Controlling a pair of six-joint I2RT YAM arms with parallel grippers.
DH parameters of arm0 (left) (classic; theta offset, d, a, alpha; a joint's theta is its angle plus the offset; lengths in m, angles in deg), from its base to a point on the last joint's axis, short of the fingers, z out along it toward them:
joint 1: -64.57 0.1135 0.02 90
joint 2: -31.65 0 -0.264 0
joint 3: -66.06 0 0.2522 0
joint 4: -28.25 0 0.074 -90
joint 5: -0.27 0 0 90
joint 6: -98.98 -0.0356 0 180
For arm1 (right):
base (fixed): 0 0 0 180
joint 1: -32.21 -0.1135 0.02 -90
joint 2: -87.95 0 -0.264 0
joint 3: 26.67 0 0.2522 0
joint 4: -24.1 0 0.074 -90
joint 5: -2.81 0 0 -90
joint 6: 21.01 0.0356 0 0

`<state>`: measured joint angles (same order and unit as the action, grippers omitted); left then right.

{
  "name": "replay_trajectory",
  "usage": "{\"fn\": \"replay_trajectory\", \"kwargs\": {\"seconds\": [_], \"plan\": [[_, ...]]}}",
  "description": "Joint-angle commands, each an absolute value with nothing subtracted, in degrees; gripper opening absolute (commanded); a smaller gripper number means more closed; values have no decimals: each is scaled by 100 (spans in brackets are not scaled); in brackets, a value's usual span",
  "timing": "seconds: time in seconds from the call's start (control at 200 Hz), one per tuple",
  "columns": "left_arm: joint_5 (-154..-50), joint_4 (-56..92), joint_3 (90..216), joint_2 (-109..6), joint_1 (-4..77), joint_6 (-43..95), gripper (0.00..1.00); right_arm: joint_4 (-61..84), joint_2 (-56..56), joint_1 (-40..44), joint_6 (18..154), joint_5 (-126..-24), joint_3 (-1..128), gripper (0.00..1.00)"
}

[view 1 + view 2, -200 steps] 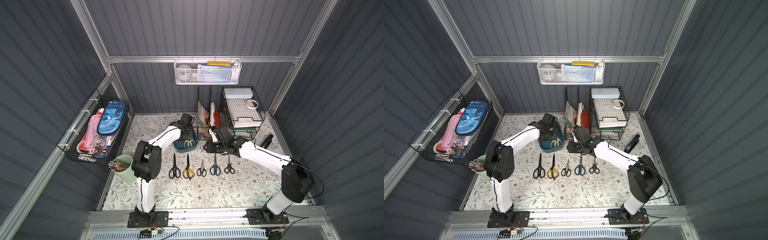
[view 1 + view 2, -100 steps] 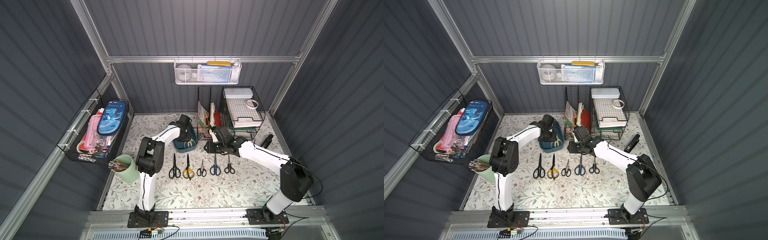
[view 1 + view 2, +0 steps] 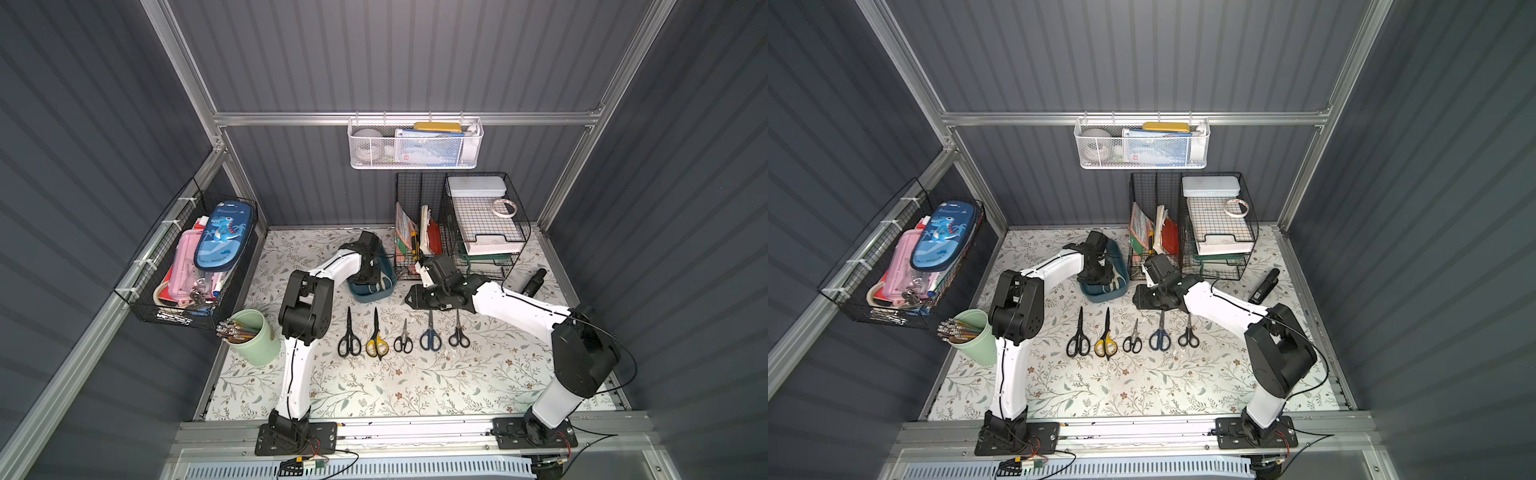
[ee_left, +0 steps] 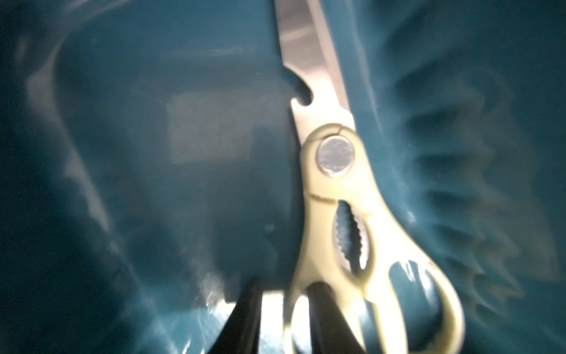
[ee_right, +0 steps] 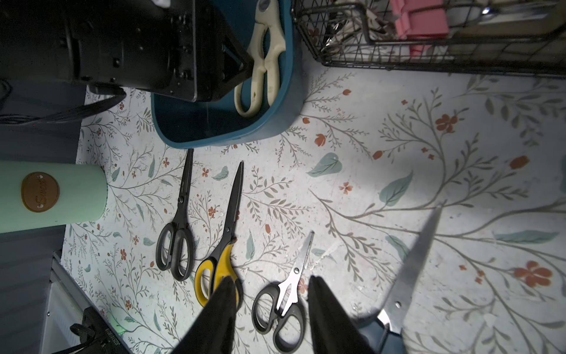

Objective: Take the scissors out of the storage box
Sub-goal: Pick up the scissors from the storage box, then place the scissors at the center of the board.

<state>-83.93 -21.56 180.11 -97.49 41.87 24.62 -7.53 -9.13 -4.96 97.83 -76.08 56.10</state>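
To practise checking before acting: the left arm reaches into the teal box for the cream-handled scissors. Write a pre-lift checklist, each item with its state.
1. Cream-handled scissors inside storage box: ok, along one wall.
2. Left gripper straddles a handle limb: ok.
3. Grip closed: not ok, gap shows.
4. Right gripper away from box: ok, open, empty, above the scissors row.
5. Other items in box: cannot tell.

A shallow teal-blue storage box [image 3: 371, 296] with rounded corners sits toward the back of the floral bench [image 3: 374, 386]. A cream-handled pair [image 5: 260, 61] lies inside along one long wall, blades closed. Just in front, five closed pairs lie side by side, tips toward the box: large black pair [image 3: 349, 334], yellow-and-black pair [image 3: 376, 338], small black pair [image 3: 403, 340], blue pair [image 3: 430, 336], second small black pair [image 3: 458, 336].
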Motion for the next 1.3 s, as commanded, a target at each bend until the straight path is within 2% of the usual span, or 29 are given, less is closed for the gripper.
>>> {"fn": "replay_trajectory", "kwargs": {"seconds": [0.0, 0.09, 0.22, 0.535, 0.781, 0.991, 1.246, 1.296], "plan": [[-8515, -2391, 18029, -10324, 4286, 2441, 27, -729, -979, -480, 9760, -7509, 5732, 43], [-8534, -2371, 18022, -10345, 4291, 2419, 22, -717, -963, -485, 9762, -7506, 5730, 43], [-8534, -2246, 17950, -10214, 4334, 2413, 0, -689, -971, -480, 9761, -7491, 5709, 43], [-8311, -1962, 18089, -9091, 4376, 2112, 0, -662, -996, -484, 9747, -7438, 5707, 43], [-7918, -2586, 18065, -8233, 4383, 1456, 0, -638, -1013, -485, 9741, -7393, 5735, 43], [-6532, -2956, 17363, -7118, 4377, 1081, 0, -699, -1004, -480, 9695, -7366, 5812, 43], [-5841, -3055, 16162, -5822, 4375, 88, 0, -1012, -1338, -554, 9562, -7079, 6306, 43], [-5817, -2914, 15606, -5635, 4375, -238, 0, -1067, -1365, -621, 9532, -7084, 6386, 43]]}}
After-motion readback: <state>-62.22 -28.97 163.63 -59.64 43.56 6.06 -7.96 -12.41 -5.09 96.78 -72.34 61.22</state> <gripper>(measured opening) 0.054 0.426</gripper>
